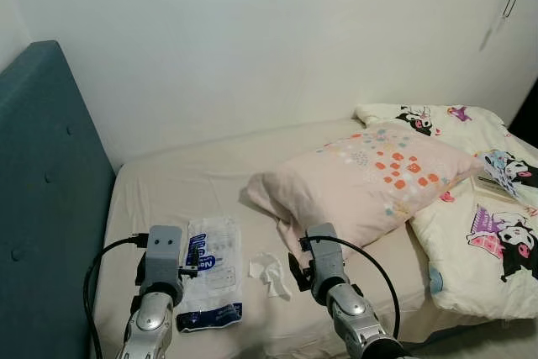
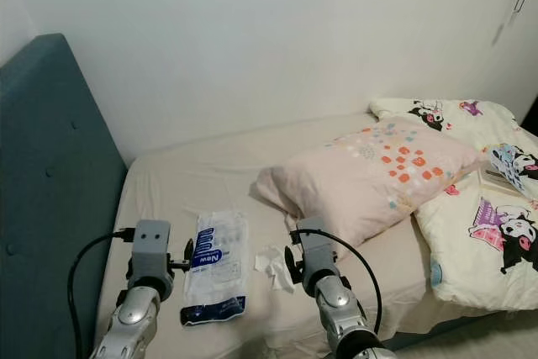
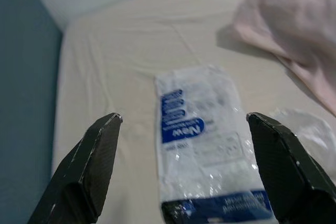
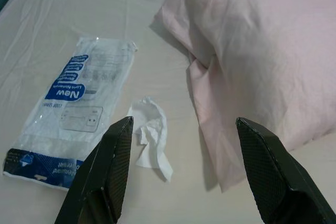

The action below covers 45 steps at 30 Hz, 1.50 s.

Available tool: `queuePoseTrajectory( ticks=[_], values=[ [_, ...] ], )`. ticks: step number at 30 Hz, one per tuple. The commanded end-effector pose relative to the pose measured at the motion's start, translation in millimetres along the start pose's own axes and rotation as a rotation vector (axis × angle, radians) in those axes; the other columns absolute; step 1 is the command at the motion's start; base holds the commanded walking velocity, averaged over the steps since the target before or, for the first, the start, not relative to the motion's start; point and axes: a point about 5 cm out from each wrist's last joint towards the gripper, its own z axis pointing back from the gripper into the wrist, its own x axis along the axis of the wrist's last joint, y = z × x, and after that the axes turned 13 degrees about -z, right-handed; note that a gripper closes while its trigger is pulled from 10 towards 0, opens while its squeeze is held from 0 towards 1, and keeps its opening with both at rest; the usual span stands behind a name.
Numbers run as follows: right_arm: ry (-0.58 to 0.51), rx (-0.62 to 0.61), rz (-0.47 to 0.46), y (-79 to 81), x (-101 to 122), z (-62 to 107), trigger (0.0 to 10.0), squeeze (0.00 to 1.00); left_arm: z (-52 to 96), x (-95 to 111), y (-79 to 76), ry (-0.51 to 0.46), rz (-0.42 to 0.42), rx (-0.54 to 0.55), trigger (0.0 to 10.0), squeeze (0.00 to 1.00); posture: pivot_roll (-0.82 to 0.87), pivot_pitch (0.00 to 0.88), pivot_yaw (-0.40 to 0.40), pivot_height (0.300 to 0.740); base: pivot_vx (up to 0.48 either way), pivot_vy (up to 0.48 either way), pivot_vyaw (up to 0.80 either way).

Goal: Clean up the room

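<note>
Cream sheet covers the bed (image 1: 193, 187), and on it, in the left eye view, lie two pieces of litter: a flat plastic bag (image 1: 212, 283) with blue print and, just beside it, a crumpled tissue (image 1: 271, 275). The pink pillow (image 1: 370, 178) lies near the tissue, toward the robot's right, and a cartoon quilt (image 1: 483, 233) is beyond it. A teal headboard (image 1: 42, 199) stands at the robot's left. Both arms are raised over the near edge of the bed.

The right eye view gives the same layout: the bag (image 2: 217, 266) lies between the two arms, its long axis running away from the robot.

In the left wrist view, the left gripper (image 3: 184, 171) has its jaws spread wide, and the bag (image 3: 202, 140) sits straight ahead between them and a little beyond, lengthwise along the line of the fingers (so the jaws would close across its short side).

In the right wrist view, the right gripper (image 4: 181, 174) is also spread wide. The tissue (image 4: 151, 137) lies ahead of it, closer to one finger than to the other, and the pillow edge is near the other finger.

I judge that each arm has its own target: the left is nearer the bag, the right nearer the tissue. Neither is touched yet.
</note>
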Motion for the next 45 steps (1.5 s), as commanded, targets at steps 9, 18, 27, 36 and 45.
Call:
queuePoseTrajectory(
  ticks=[9,18,27,36,45],
  values=[
    [-0.028,0.0,-0.022,-1.1,5.3,-0.9,10.0,0.0,3.0,-10.0,-1.5,0.046,-0.024,-0.016,10.0,0.0,0.0,0.006,-0.003,0.705,0.0,0.0,0.0],
    [-0.029,0.008,-0.021,0.4,5.2,-1.0,10.0,0.0,2.5,-8.7,-1.4,0.042,-0.032,-0.019,10.0,0.0,0.0,0.006,-0.002,0.676,0.0,0.0,0.0],
    [-0.041,0.007,-0.003,1.0,7.4,-1.5,10.0,0.0,2.0,-8.9,-0.6,0.046,-0.056,-0.033,10.0,0.0,0.0,0.014,-0.001,0.676,0.0,0.0,0.0],
    [-0.044,0.0,-0.058,0.1,10.3,-3.0,10.0,0.0,0.3,-7.2,0.1,0.051,-0.054,-0.04,10.0,0.0,0.01,0.028,-0.002,0.656,0.0,0.0,0.0],
    [-0.048,-0.004,-0.059,0.5,13.0,-4.4,10.0,0.0,0.0,-5.9,2.0,0.047,-0.056,-0.047,10.0,0.0,0.01,0.036,0.002,0.641,0.0,0.0,0.0]
  ],
)
